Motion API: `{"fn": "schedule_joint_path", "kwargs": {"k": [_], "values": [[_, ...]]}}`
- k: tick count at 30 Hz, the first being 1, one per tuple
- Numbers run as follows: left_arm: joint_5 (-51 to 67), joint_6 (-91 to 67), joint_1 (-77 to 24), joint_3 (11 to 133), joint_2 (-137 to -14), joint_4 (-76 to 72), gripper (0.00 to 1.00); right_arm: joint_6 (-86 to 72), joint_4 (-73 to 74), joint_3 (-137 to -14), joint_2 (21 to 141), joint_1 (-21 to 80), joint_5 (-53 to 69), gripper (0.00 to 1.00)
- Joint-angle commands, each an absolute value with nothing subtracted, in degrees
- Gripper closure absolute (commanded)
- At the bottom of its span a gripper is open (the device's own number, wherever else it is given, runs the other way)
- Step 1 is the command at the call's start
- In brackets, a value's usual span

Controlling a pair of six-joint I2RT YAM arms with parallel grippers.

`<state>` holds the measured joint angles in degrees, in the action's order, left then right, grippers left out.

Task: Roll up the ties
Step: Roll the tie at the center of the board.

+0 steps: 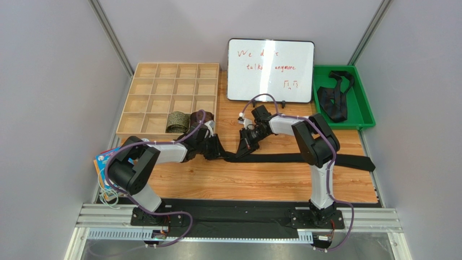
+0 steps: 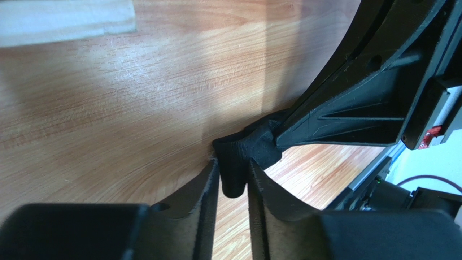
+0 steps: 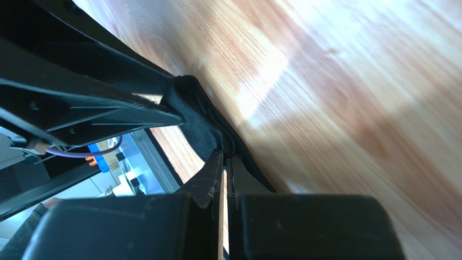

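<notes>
Black tie point(image 1: 303, 158) lies flat on the counter point(image 1: 244, 184), long axis running left-right across the front of both arms. Its far end is out at the right edge, and its near end is bunched up around centre-left, where both arms meet. Left end effector point(image 2: 234, 169) is narrow, with a fold of the fabric filling the gap between its fingers and touching both, so I read that as a pinch on the tie end. Right end effector point(image 3: 224, 158) is closed to a sliver, with tie fabric caught at the tips. In the top view the strip lifts off the counter up to it, so it's holding too. The two grips sit just beside each other on the same end, left arm on the outer side and right arm just inboard toward the strip. Key geometry: all the free length trails away to the right of both end effectors, along the counter, so the roll has to advance rightward down that axis, I'd judge. Right arm is nearer the loose length; left is at the core. No coil formed yet that I can see — just a crumpled fold. Two done coils sit in the tray point(image 1: 127, 100) behind the left arm: green tie point(image 1: 176, 120) and brown tie point(image 1: 196, 117), side by side. More black ties point(image 1: 333, 97) wait in the bin point(image 1: 360, 103), back right.
</notes>
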<state>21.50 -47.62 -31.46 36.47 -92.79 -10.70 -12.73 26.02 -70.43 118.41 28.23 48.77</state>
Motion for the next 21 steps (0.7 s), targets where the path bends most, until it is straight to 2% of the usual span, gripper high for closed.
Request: {"fn": "schedule_joint_path", "kwargs": {"k": [1,6,9,14,21], "values": [[23.5,-48.3,-30.8,37.5,-93.1,-13.2,0.74,-13.1,22.4,-68.8,119.2,29.7,40.9,1.00],[21.6,-44.0,-29.2,39.4,-92.6,-12.8,0.94,-14.3,21.3,-69.3,118.6,29.5,38.8,1.00],[22.3,-40.8,-27.9,41.7,-94.0,-13.5,1.00,-15.4,21.0,-69.7,117.7,29.1,39.1,1.00],[25.7,-35.3,-27.3,43.9,-94.2,-12.3,1.00,-16.5,21.4,-69.5,115.6,29.2,41.0,1.00],[25.2,-31.8,-27.3,43.2,-91.8,-5.8,0.90,-15.9,22.3,-70.5,118.8,29.6,39.2,1.00]]}}
